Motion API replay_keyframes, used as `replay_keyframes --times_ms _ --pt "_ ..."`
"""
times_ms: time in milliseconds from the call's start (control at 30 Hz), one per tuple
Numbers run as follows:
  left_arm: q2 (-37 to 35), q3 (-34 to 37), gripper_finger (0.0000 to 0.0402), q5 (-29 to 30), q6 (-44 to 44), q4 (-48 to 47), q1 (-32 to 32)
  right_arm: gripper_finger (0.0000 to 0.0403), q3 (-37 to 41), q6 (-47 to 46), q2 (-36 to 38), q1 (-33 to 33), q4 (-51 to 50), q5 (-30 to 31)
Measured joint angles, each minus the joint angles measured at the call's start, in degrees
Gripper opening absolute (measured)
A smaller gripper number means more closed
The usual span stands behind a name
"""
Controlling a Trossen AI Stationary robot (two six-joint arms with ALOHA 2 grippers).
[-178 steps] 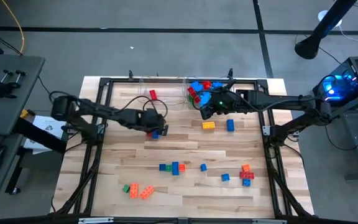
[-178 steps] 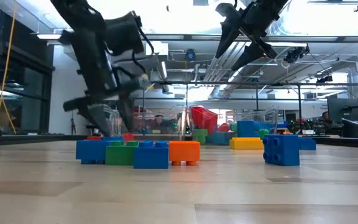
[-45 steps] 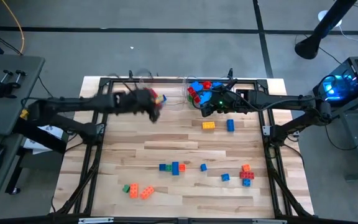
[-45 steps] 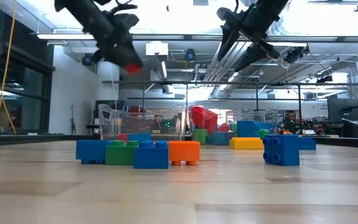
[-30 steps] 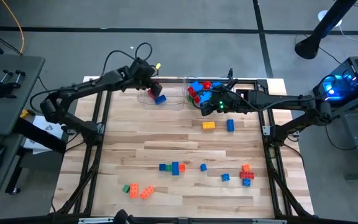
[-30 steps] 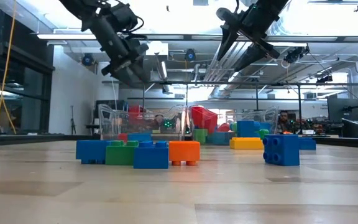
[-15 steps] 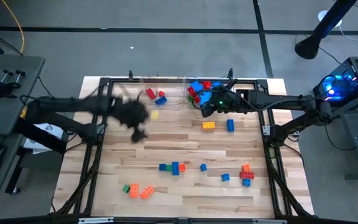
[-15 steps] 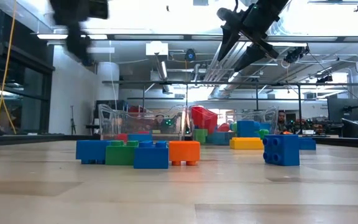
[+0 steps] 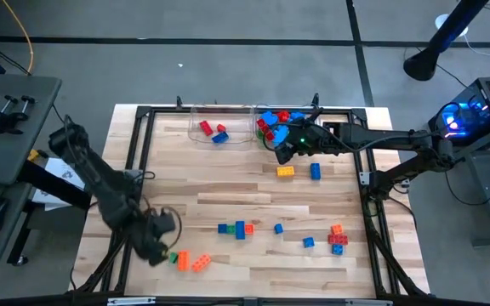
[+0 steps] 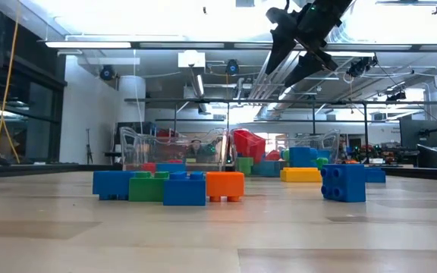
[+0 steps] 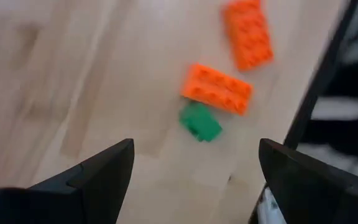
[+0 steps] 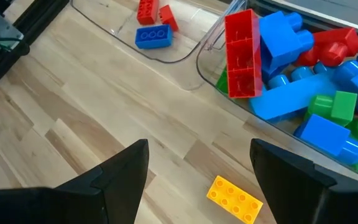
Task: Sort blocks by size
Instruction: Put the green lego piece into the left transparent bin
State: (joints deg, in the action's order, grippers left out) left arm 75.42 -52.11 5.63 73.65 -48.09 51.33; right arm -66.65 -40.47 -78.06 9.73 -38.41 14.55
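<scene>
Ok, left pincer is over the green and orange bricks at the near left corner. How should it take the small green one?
Come straight down on the small green brick, with the open left pincer closing across its two free sides. It lies flat, studs up. One corner sits almost against the nearer orange brick, so keep the fingers off that side. The second orange brick lies farther off.

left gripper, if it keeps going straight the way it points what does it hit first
Most likely the small green block: the open left gripper points at it, with two orange bricks just beyond. Depth is unclear.
</scene>
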Motion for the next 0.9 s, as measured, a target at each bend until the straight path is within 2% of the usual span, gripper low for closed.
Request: replay_keyframes --times_ms 100,233,300,433,633,900 --pt "5.79 -3.28 0.0327 2.31 -12.44 -0.01 2.99 0.0277 0.0 1.04 0.0 0.03 0.01 0.0" --pt "12.68 -5.45 0.0327 2.46 -31.83 0.19 4.99 0.0277 0.0 1.11 0.0 0.03 -0.01 0.0" --pt "15.24 -5.53 0.0327 2.45 -38.44 0.09 5.24 0.0277 0.0 1.1 0.0 0.03 0.01 0.0" --pt "18.79 -5.07 0.0327 2.63 -43.37 0.74 4.67 0.0277 0.0 1.05 0.0 0.03 -0.08 0.0" --pt "20.7 -4.49 0.0327 2.6 -48.23 6.83 3.44 0.0277 0.0 0.9 0.0 0.03 -0.38 -0.01" --pt "24.07 -4.46 0.0327 2.97 -46.95 7.85 2.31 0.0277 0.0 0.44 0.0 0.03 -0.62 -0.21"
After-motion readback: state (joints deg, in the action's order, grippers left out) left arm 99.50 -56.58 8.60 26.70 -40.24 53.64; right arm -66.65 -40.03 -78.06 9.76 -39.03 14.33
